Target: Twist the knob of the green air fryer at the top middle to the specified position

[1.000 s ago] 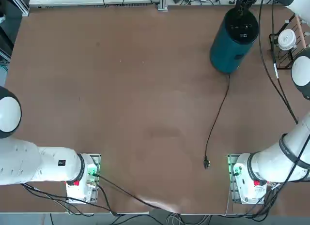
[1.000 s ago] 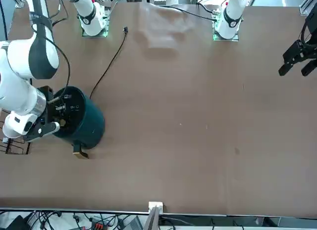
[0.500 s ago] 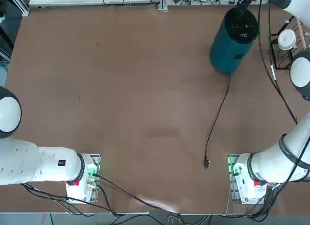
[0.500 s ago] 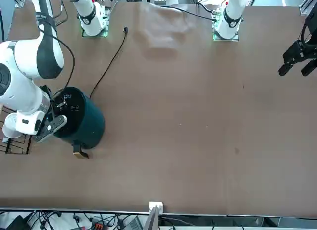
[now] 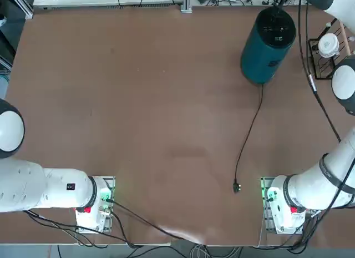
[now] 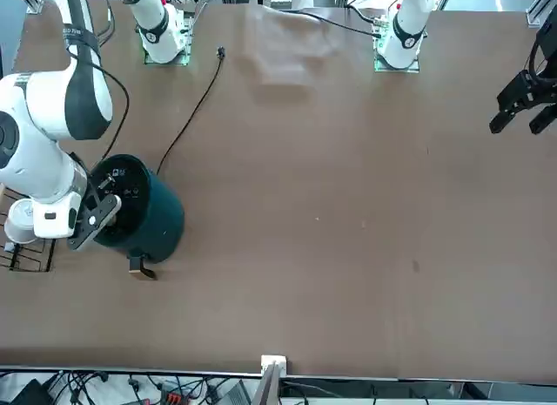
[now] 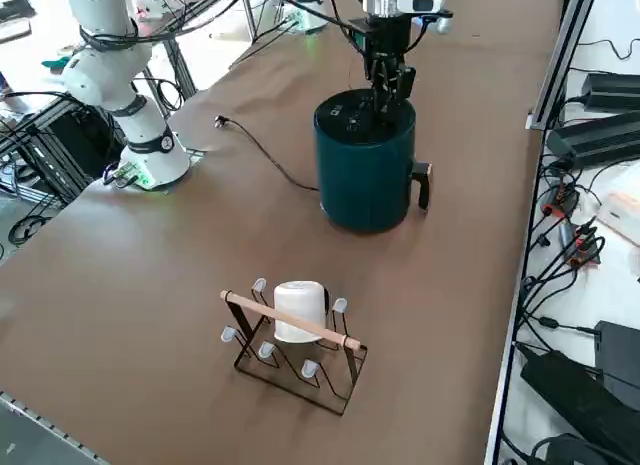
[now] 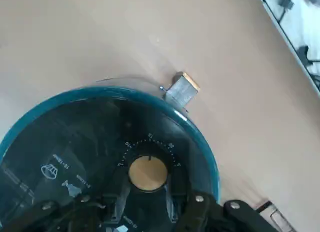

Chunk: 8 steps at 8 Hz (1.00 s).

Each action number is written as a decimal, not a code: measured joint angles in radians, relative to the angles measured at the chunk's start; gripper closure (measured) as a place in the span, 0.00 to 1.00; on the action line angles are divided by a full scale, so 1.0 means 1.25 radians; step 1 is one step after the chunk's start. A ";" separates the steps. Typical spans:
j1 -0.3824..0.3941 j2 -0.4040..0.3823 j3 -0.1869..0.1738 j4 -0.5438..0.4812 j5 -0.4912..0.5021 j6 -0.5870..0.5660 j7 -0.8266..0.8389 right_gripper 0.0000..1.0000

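Gripper (image 8: pixel 148 194) part closed, down on top of fryer (image 7: pixel 366 165), fingers pinching knob (image 8: pixel 147 172). Knob at panel rim, handle side of fryer. Best kept centred on knob, pinched evenly, and turned about knob's own axis, without shoving fryer.

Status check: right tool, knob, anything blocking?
Right tool down on top of the green air fryer, fingers either side of the knob, closed on it. Nothing in the way.

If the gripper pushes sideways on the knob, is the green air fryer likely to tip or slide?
The green air fryer is tall with a fairly wide base, so tipping seems unlikely, though sliding on the smooth table is possible. The right gripper straddles the knob near the rim, so forces act high and off-centre.
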 joint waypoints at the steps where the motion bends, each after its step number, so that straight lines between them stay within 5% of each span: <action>1: 0.000 0.000 -0.001 0.000 0.003 0.000 -0.039 0.56; 8: 0.001 0.000 -0.002 0.000 0.004 0.000 -0.272 0.56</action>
